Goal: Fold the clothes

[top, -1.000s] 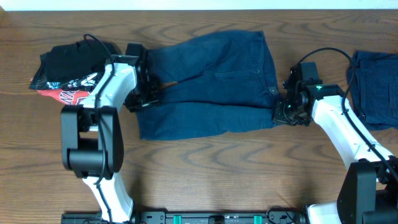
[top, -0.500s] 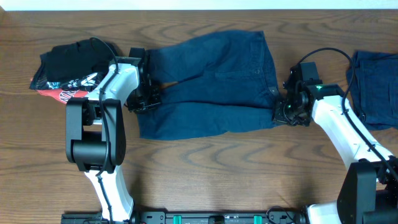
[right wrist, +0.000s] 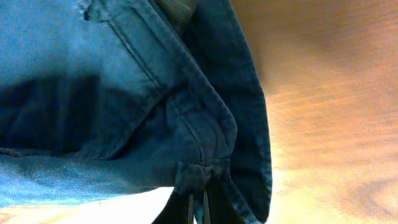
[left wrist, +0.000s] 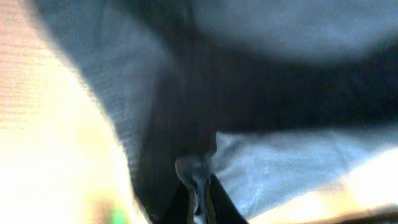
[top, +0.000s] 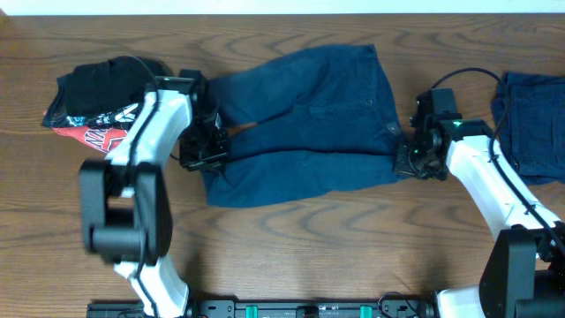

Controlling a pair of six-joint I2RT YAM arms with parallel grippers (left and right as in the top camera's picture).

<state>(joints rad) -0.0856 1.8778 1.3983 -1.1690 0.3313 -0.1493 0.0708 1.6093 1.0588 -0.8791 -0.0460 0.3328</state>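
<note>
Pulled inward at the hem, navy shorts (top: 300, 124) lie rumpled.

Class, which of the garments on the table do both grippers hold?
The navy shorts spread in the middle: left gripper and right gripper pinch its opposite ends.

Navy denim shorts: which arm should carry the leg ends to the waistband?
Probably left: the left hand grips the navy denim shorts at the leg end; the right hand holds the waistband corner.
</note>
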